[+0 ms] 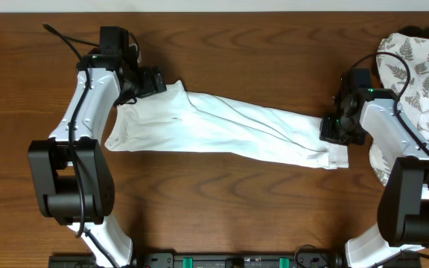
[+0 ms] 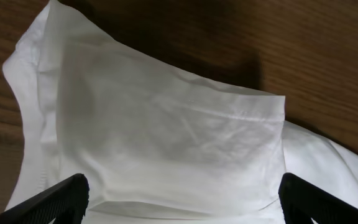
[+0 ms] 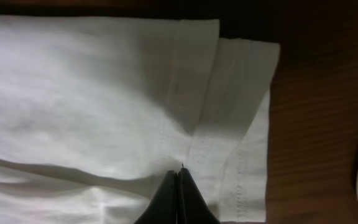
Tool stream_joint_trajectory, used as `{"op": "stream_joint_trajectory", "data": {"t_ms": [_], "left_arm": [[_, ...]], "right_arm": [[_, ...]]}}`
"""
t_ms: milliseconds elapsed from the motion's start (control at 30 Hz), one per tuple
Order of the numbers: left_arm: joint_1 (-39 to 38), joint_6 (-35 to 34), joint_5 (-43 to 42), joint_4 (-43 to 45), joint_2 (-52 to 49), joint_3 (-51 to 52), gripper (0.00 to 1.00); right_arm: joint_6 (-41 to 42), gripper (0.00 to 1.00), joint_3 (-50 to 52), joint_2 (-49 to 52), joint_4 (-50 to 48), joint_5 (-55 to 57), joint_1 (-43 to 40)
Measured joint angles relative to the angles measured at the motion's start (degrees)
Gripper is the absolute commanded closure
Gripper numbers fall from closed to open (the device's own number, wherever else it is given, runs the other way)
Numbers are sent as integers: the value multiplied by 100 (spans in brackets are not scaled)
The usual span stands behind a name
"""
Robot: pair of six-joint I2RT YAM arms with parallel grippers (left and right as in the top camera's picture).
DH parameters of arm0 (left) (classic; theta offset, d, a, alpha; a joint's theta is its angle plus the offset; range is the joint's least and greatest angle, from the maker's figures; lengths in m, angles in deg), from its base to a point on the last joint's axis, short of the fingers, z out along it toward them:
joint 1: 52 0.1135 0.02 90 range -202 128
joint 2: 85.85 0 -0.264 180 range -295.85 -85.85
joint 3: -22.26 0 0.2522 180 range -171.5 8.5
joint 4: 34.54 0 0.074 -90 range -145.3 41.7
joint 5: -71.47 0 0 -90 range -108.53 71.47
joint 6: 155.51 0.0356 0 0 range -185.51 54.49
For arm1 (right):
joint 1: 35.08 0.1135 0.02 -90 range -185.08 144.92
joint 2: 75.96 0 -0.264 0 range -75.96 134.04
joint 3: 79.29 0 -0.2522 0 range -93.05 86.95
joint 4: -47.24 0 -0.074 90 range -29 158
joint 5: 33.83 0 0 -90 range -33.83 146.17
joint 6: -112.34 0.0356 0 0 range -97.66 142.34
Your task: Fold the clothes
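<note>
Light, limp T-shirt [image 1: 222,126]: I'd pinch hem corners. Left hand [image 2: 182,193] gapes empty; right hand [image 3: 179,180] closed tight at the hem.

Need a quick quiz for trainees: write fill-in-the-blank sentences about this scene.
The left jaws stand ____ over the white T-shirt. The right jaws are ____, tips at the shirt's hem. The fern-print cloth lies on the robot's ____ side.
Missing words: open; shut; right.
</note>
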Motion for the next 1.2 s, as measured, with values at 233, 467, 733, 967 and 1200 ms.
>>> {"op": "stream_joint_trajectory", "data": {"t_ms": [233,467,733,967,1200], "left_arm": [[0,0,0,0,0,0,2],[0,0,0,0,0,0,2],[0,0,0,0,0,0,2],[0,0,0,0,0,0,2],[0,0,0,0,0,0,2]], "right_arm": [[-109,99,72,0,107,-535,13],[-190,99,278,0,365,-743,136],[-192,99,503,0,623,-789,136],[-192,99,697,0,334,-763,136],[-195,98,994,-39,-208,-743,136]]}}
